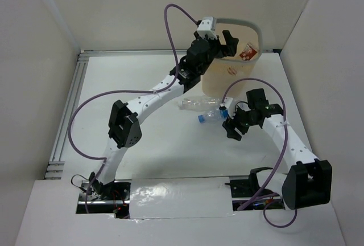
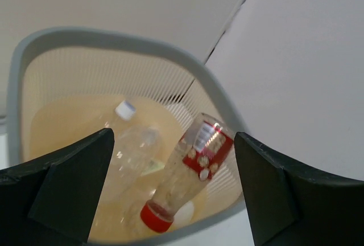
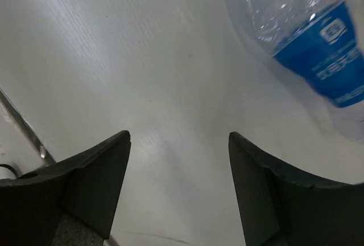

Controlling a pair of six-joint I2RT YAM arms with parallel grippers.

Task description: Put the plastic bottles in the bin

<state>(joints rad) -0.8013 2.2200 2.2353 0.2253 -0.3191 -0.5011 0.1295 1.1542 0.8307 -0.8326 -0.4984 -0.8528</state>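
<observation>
The bin [image 1: 253, 28] stands at the desk's [image 1: 142, 155] far edge near the right corner, a red-labelled bottle [image 2: 196, 169] and a clear bottle [image 2: 133, 138] inside. The left gripper [image 1: 223, 42] hangs over it, wide open, empty. The right gripper [image 3: 179, 172], likewise spread and empty, hovers beside a blue-labelled bottle [image 3: 318, 46].

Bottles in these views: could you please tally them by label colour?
Red-label bottle: 1
Blue-label bottle: 1
Plain clear bottles: 2 (binned bottle, tabletop bottle)
Total: 4
</observation>
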